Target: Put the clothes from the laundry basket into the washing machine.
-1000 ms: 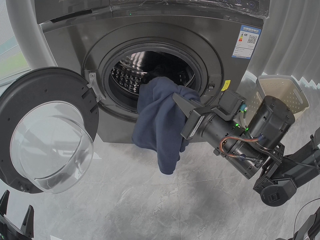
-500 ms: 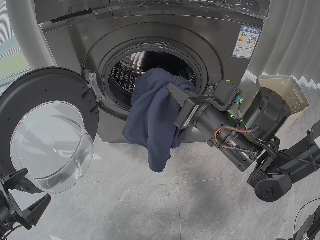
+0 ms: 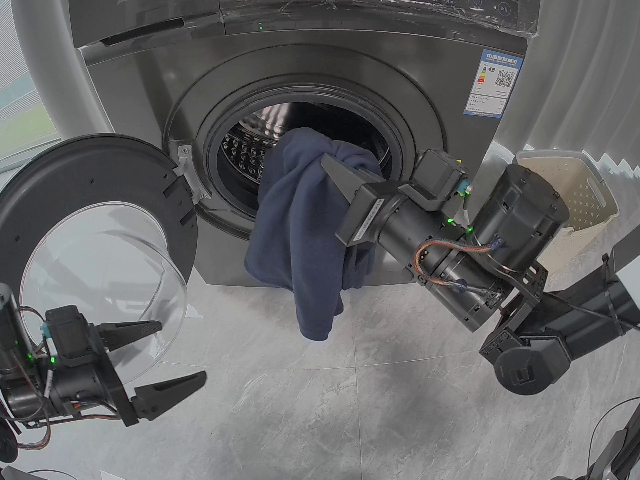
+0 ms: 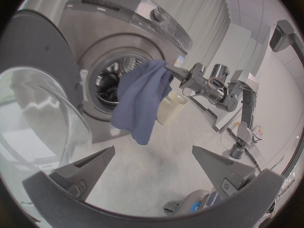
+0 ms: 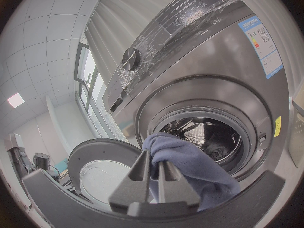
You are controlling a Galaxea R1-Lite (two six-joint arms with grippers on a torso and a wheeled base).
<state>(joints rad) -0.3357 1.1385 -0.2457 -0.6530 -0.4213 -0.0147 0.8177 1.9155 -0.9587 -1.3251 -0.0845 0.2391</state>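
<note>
Low at the robot's left, nearest the camera, the left tool (image 3: 181, 351) hangs above the pale grey marbled floor tiles (image 3: 300, 408) with its two black pointed fingers spread wide and nothing between them. It sits just in front of the round dark-rimmed washer door with a clear bowl-shaped window (image 3: 87, 188), which stands swung fully open on its hinge at the left of the opening. Farther in, the right tool (image 3: 330, 166) is pinched closed on a fold near the top of a dark blue soft cloth garment (image 3: 300, 235). The garment hangs from that grip in front of the machine's round mouth, outside the drum, its lower end dangling free above the floor. Behind it stands the grey metallic front-loading washing machine (image 3: 320, 55), its control panel covered in clear film. The right wrist view shows a dark bundled garment (image 5: 218, 148) lying inside the shiny perforated steel drum (image 5: 196, 133). Beside the machine's right side, behind the right arm, a cream perforated plastic laundry basket (image 3: 577, 185) rests on the floor, with pale pleated curtains (image 3: 587, 68) beyond.
</note>
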